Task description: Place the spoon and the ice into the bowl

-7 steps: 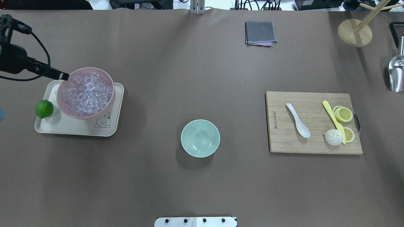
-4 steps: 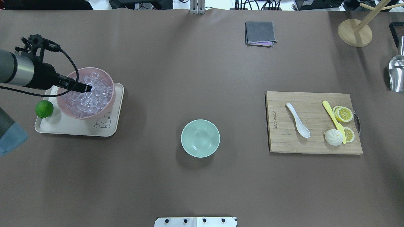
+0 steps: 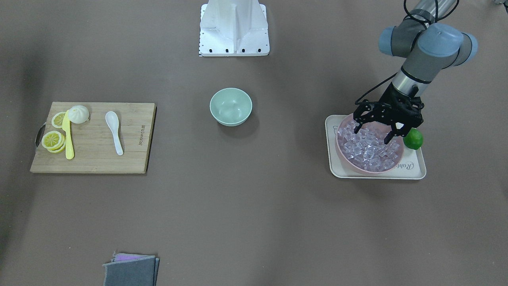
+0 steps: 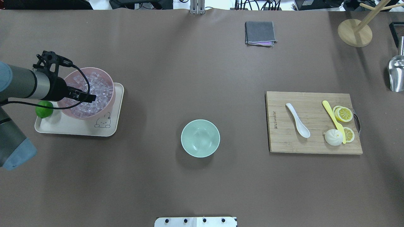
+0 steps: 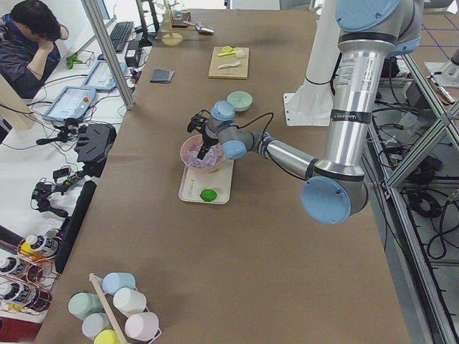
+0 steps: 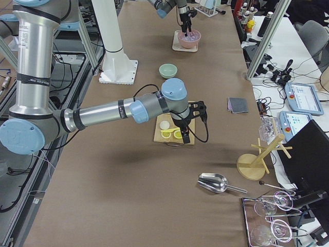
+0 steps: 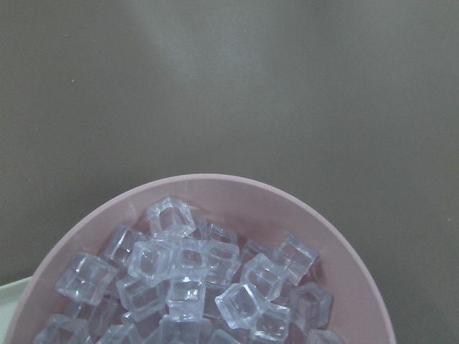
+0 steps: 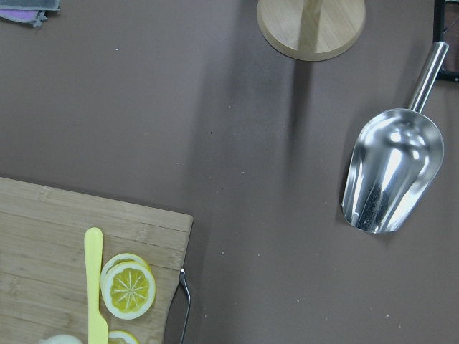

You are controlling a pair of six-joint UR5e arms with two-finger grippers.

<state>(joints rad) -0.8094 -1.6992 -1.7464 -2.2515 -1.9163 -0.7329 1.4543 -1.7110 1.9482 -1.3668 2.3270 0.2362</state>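
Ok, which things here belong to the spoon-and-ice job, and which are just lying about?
Job: spoon, ice, mint bowl, pink bowl holding the ice.
Lying about: lime, tray, cutting board, yellow knife, lemon slices, bun, grey cloth, metal scoop, wooden stand.

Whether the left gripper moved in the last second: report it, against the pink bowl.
Yes. The left gripper went from the pink bowl's left rim rightward, out over its ice.

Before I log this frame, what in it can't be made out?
Right gripper: seen only in the exterior right view; open or shut unclear.
Left gripper over the ice: whether its tips touch a cube is unclear; the left wrist view shows no fingers.
Lime: partly hidden by the left arm in the overhead view.
Spoon: lies beyond the right wrist view's edge.
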